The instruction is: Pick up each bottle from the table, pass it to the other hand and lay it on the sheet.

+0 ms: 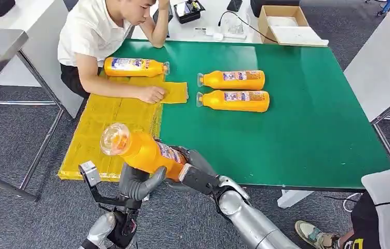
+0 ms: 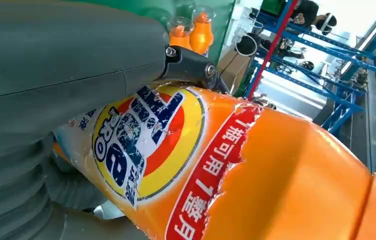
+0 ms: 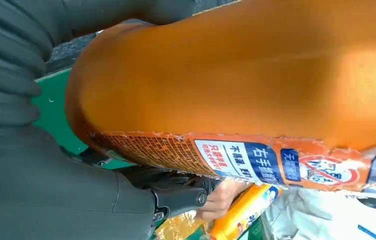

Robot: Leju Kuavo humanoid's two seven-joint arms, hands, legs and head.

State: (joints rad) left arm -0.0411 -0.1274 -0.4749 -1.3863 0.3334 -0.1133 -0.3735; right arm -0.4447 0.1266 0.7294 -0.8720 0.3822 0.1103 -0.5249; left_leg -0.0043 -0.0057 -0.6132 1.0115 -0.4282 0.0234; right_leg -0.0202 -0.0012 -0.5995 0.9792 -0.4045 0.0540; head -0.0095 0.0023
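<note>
Both arms come in low at the near desk edge, meeting on one orange bottle (image 1: 143, 151) that's held in the air just off the edge, over the near end of the yellow sheet (image 1: 110, 124). Bottle is tilted, clear cap end up and toward the left, base down toward the right. Right robot hand (image 1: 187, 165) is wrapped around the base/label end, forearm angled in from lower right, wrist roughly in line with the bottle axis; right wrist view has the bottle body pressed right against the palm. Left robot hand (image 1: 139, 184) sits under the bottle's middle, thumb curling up around the underside, forearm nearly vertical below it; left wrist view shows the label (image 2: 148, 145) hard against the grey palm cover, so the robot hand is in contact, but can't tell if its fingers are fully closed around the bottle. One bottle on the sheet (image 1: 134, 67) lies on its side at the far end, cap to the right. Two more bottles on the green desk (image 1: 307, 129), on their sides, parallel, just beside each other, caps to the left: far one (image 1: 232, 79), near one (image 1: 235, 100). Person (image 1: 104, 31) seated at the far left corner, one hand (image 1: 152, 94) flat on the sheet just below the lying bottle.
</note>
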